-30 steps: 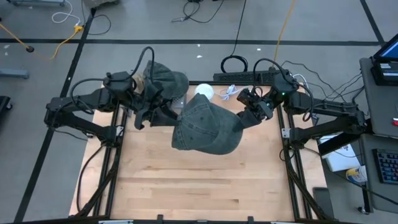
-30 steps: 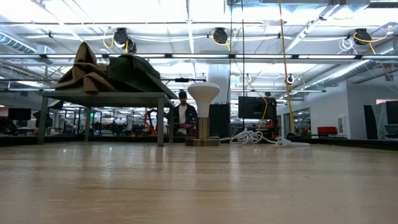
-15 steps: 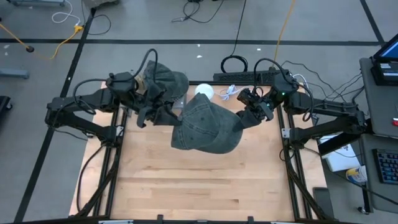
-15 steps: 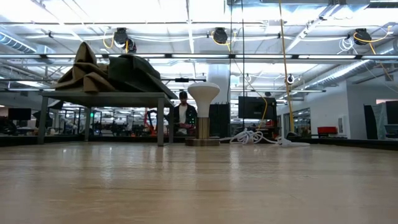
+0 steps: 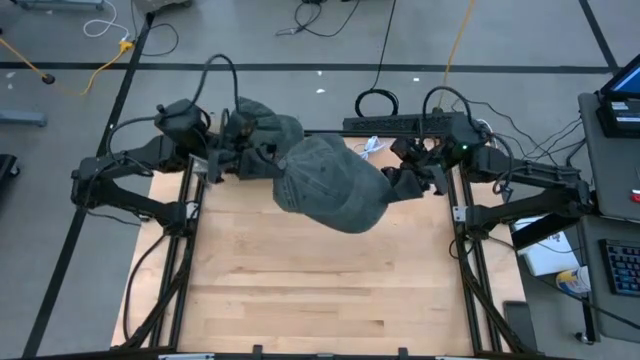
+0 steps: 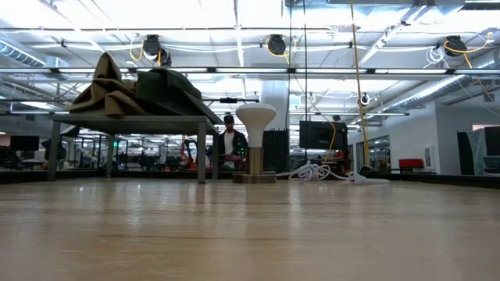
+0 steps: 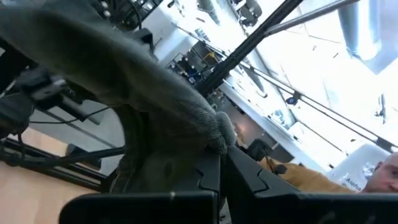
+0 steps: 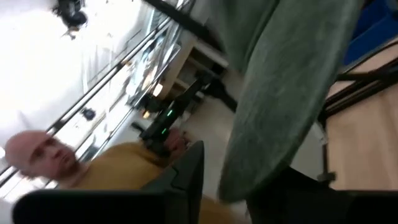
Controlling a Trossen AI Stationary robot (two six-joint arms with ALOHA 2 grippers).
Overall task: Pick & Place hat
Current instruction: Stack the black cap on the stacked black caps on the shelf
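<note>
A grey denim hat (image 5: 330, 185) hangs in the air between my two grippers and, in the high view, covers the white stand. The low view shows that stand (image 6: 255, 125) bare at the table's far edge, with the hat out of sight. My left gripper (image 5: 262, 165) is shut on the hat's left edge. My right gripper (image 5: 398, 182) is at the hat's right edge. In the right wrist view its fingers (image 8: 189, 168) stand apart with the hat's edge (image 8: 273, 124) hanging between them. My left gripper pinches the hat's bunched left edge (image 7: 214, 134) between its two fingers (image 7: 208, 177), coming level from the table's left side. The hat is lifted clear of the table. My right gripper has the hat's edge between its parted fingers; whether they touch it I cannot tell.
Other hats (image 5: 262, 125) lie piled on a small raised table (image 6: 133, 121) at the far left. White cable (image 6: 320, 172) and a power strip (image 5: 390, 123) lie at the far edge. A person (image 6: 229, 144) stands in the room beyond. Bare wooden tabletop (image 5: 320, 290) stretches toward the near edge.
Both grippers have gone toward the table's far edge, the left one closing in on the hat's left edge. The hat has moved with them toward the far edge and a little left, and in the high view it now covers the white stand.
</note>
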